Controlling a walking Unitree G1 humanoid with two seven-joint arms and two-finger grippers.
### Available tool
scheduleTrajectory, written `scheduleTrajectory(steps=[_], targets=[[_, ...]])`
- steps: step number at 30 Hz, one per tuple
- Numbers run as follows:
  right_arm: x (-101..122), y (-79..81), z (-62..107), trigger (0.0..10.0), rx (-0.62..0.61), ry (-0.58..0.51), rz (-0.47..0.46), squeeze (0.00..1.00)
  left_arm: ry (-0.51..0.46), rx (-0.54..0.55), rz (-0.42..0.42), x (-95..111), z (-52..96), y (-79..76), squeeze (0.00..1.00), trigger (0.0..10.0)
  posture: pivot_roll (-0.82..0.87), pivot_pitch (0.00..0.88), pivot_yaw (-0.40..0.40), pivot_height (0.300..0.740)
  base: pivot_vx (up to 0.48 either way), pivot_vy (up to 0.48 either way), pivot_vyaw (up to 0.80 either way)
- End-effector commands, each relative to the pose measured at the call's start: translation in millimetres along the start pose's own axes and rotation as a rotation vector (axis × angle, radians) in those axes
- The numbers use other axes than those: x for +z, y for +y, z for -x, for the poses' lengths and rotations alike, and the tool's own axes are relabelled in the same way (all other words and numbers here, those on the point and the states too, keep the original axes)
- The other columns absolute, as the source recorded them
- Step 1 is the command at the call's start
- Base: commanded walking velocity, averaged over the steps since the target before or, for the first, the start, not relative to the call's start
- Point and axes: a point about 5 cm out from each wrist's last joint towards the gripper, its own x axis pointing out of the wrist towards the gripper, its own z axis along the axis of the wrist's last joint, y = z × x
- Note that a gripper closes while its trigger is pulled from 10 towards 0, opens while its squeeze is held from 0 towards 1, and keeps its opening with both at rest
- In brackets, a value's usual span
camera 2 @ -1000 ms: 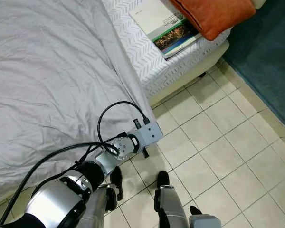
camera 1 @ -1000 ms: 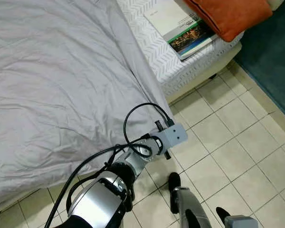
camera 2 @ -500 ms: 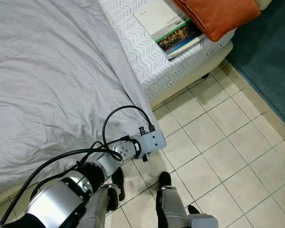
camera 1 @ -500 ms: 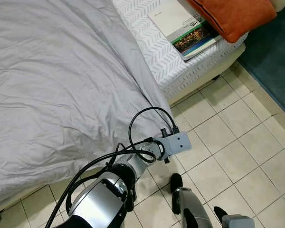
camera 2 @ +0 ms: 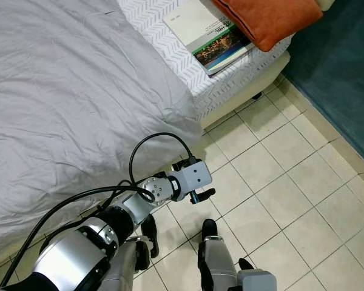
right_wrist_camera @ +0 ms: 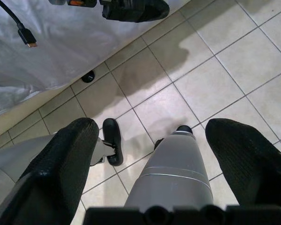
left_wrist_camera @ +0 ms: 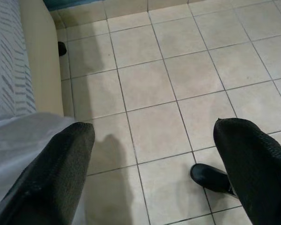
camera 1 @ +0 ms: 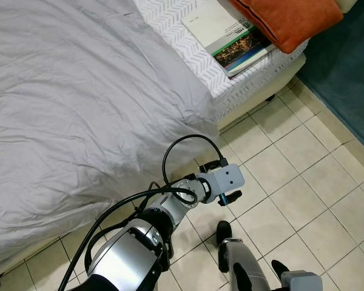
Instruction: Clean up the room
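Book (camera 1: 230, 37): lying flat at bed (camera 1: 79, 103) corner, beside orange pillow (camera 1: 288, 21). Left end effector (left_wrist_camera: 154, 159): fingers apart, empty, over floor (camera 1: 303, 170). Right end effector (right_wrist_camera: 150, 154): apart, empty.

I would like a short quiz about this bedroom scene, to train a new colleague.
1. True or false: the book lies on the tiled floor.
2. What touches the book's far edge?
A. orange cushion
B. grey duvet
C. black cable
3. Fill in: the fingers of the left gripper are ____, with nothing between them.

Key:
1. False; it lies on the patterned mattress sheet.
2. A.
3. open.
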Motion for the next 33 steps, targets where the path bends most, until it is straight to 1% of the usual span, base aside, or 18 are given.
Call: scheduleTrajectory(steps=[1,33], targets=[[-11.3,-1.3,4.4,10.0,-0.012,0.061,0.000,0.00,-0.208,-0.179,0.057,76.9,-33.4,-71.8,1.00,10.0,-0.30,0.601,0.089,0.740,0.000,0.000,0.00],[-11.3,-1.3,4.4,10.0,-0.012,0.061,0.000,0.00,-0.208,-0.179,0.057,76.9,-33.4,-71.8,1.00,10.0,-0.30,0.601,0.089,0.740,0.000,0.000,0.00]])
